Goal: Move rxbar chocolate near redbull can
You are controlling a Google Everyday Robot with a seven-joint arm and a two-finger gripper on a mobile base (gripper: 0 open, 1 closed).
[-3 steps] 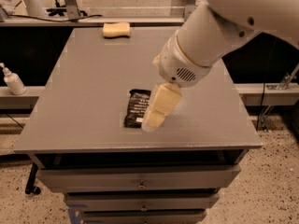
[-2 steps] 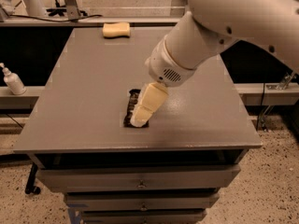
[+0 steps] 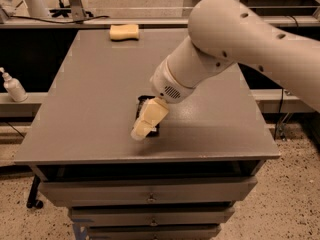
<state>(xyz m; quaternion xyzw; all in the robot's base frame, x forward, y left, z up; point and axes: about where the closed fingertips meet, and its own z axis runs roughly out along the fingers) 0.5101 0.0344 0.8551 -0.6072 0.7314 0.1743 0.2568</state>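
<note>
The rxbar chocolate (image 3: 144, 103) is a flat black wrapper lying on the grey table (image 3: 90, 99), near the front middle. Only its dark edges show, because my gripper covers most of it. My gripper (image 3: 142, 130) has cream-coloured fingers and points down and to the left, right over the bar, its tips at the bar's front end. The big white arm reaches in from the upper right. The redbull can is out of view; the arm may hide it.
A pale yellow sponge (image 3: 124, 32) lies at the table's back edge. A white bottle (image 3: 13, 86) stands on a low shelf to the left. Drawers (image 3: 150, 196) sit under the tabletop. Metal rails run behind the table.
The arm has swung left and forward, and my gripper has come down over the black bar, covering more of it than before.
</note>
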